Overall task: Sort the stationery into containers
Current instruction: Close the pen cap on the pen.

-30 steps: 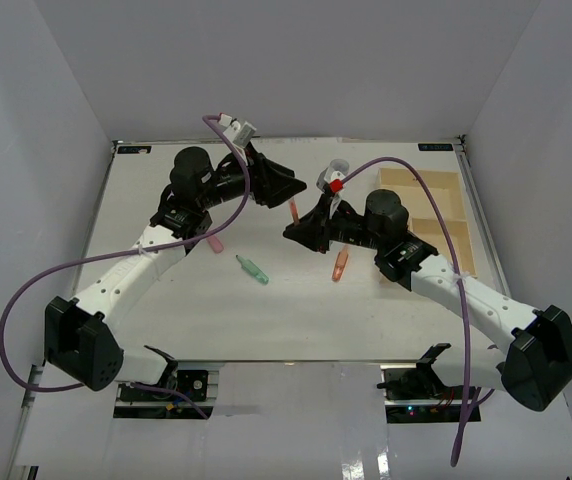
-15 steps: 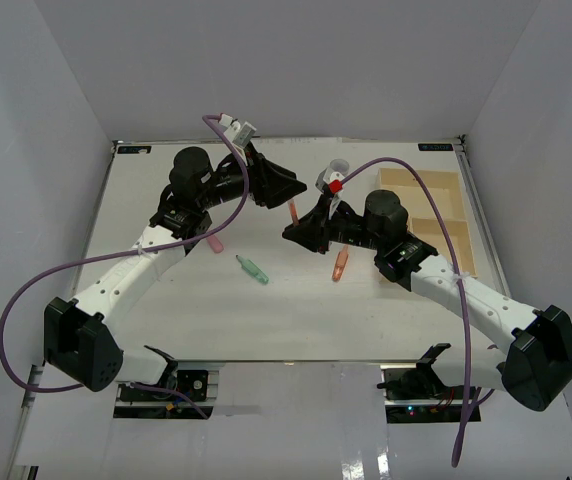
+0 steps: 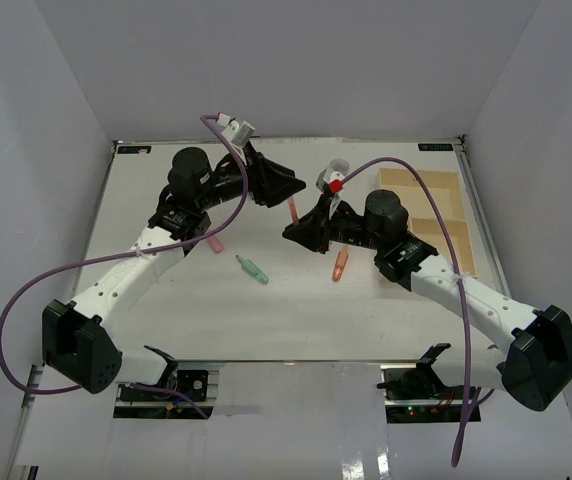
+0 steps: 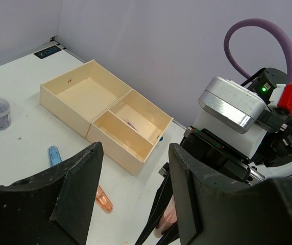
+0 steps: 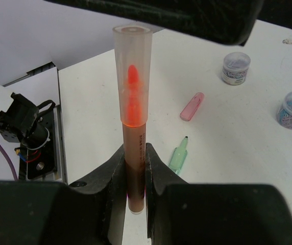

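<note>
Because your right gripper (image 5: 135, 176) is clamped only on the base of the orange marker (image 5: 132, 102), a sideways nudge could lever it loose.
Your left gripper (image 4: 133, 153), jaws apart, hangs just beside the upright marker's capped top, mid-table and well apart from the tray (image 4: 64, 115); close off-centre and it may tilt, slip, and drop near the green pen (image 5: 178, 153).

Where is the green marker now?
In the top view, the green marker lies on the table, left of centre, between the pink marker and the orange marker.
</note>
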